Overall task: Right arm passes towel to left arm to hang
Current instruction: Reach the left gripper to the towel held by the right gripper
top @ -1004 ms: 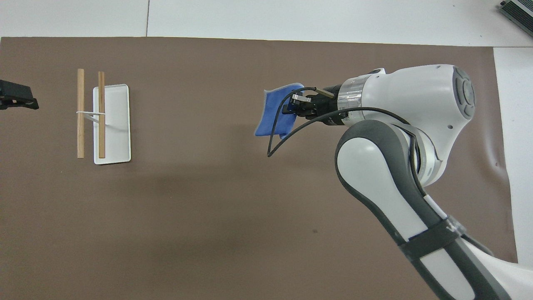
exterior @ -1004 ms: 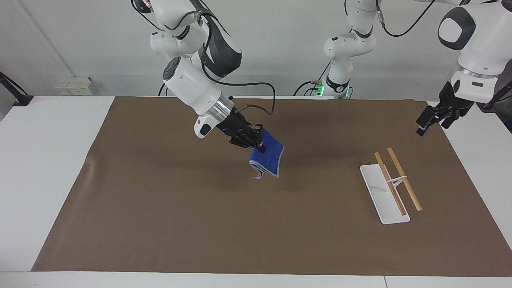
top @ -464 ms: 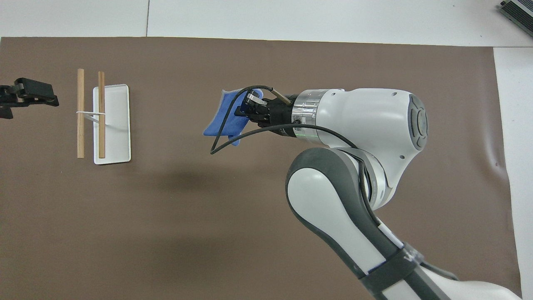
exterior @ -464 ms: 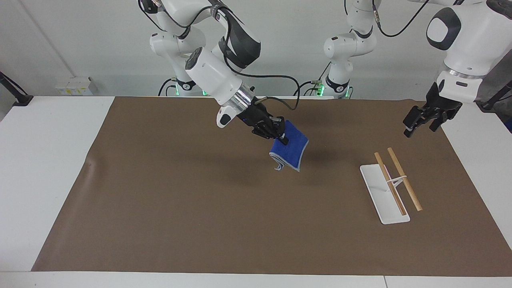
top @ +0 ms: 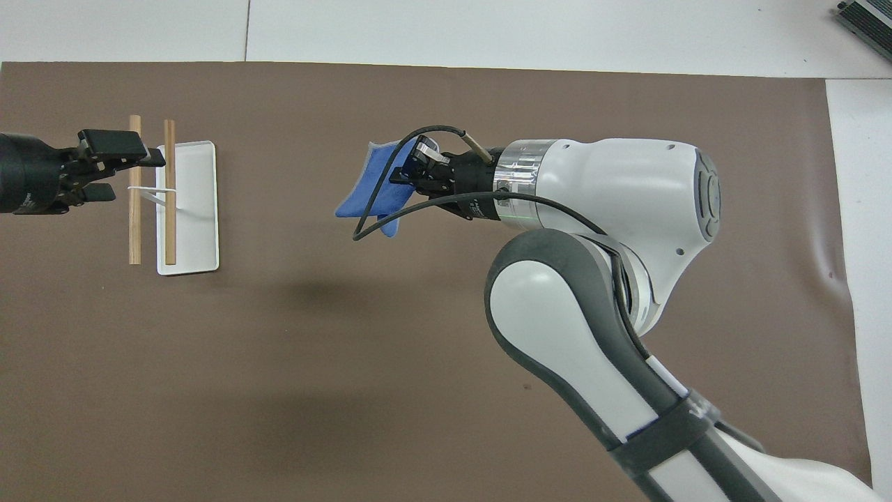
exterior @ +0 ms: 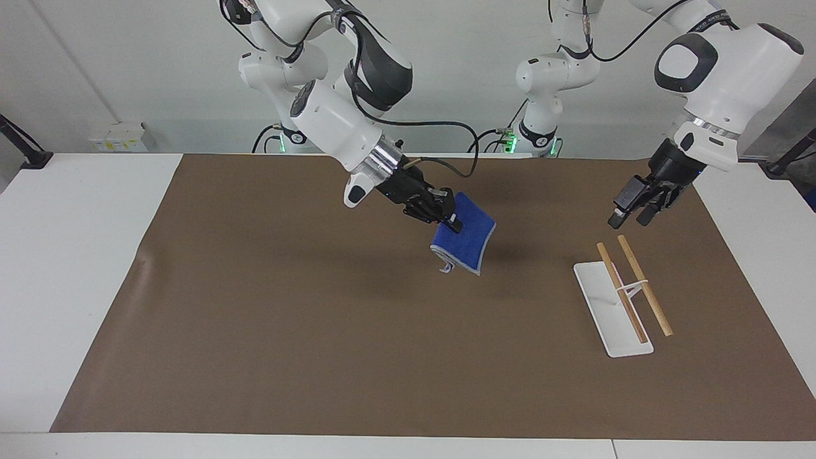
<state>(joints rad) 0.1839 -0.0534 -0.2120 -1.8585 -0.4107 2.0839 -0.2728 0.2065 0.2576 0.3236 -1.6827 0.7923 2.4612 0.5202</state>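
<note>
My right gripper (exterior: 448, 218) is shut on the upper edge of the blue towel (exterior: 467, 243) and holds it in the air over the middle of the brown mat. The towel hangs folded below the fingers, clear of the mat. It also shows in the overhead view (top: 364, 189), beside the right gripper (top: 412, 166). My left gripper (exterior: 628, 218) is open and empty, up in the air over the rack's wooden bars (top: 134, 209), with its fingers (top: 115, 141) pointing toward the towel. A wide gap lies between the left gripper (top: 136, 174) and the towel.
The hanging rack has a white base (exterior: 617, 331) and two wooden bars (exterior: 645, 287); it stands on the mat (exterior: 287, 331) toward the left arm's end. A black cable (top: 376, 209) loops from the right wrist beside the towel. The left arm's base (exterior: 542, 127) stands at the table's robot edge.
The right arm carried the towel toward the left arm's end, then almost stopped. The left gripper came in and down from the table's end to over the rack.
</note>
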